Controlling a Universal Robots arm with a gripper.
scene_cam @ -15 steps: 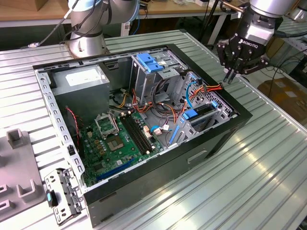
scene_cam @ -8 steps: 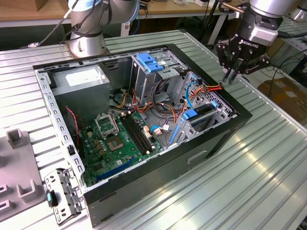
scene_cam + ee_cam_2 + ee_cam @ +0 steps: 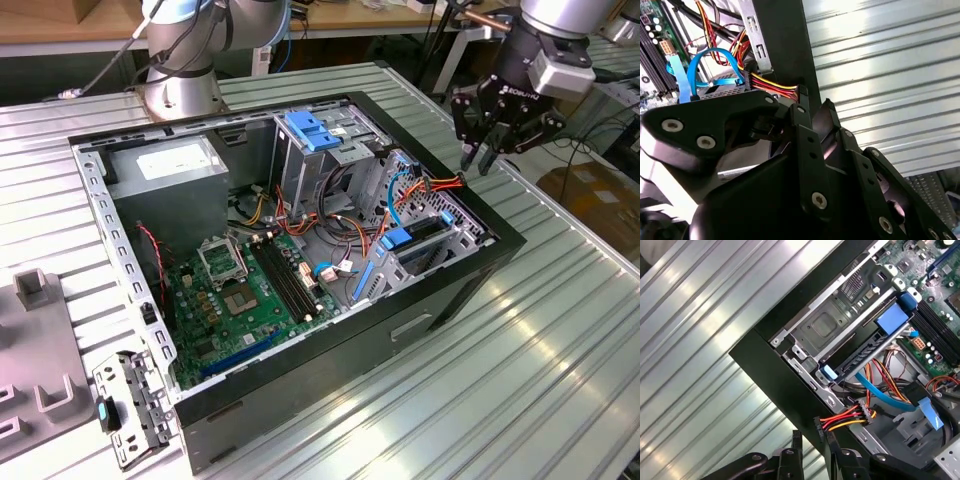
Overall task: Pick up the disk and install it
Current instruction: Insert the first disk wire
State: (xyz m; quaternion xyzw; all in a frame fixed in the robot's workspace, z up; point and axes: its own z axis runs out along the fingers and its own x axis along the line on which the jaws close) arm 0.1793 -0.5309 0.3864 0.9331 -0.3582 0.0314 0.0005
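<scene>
Exterior view shows the black robot hand (image 3: 480, 158) hanging open and empty above the rim of the open black computer case (image 3: 300, 400), on the exterior view's right. The case lies on its side on the ribbed silver metal counter (image 3: 560, 330). The flat silver-grey metal disk (image 3: 425, 232) with blue plastic side rails sits on edge in the grey metal drive bay (image 3: 827, 327) at the case corner near the hand, clear of the fingers, and a bundle of red, orange and yellow power cables (image 3: 845, 420) lies just beside that bay.
</scene>
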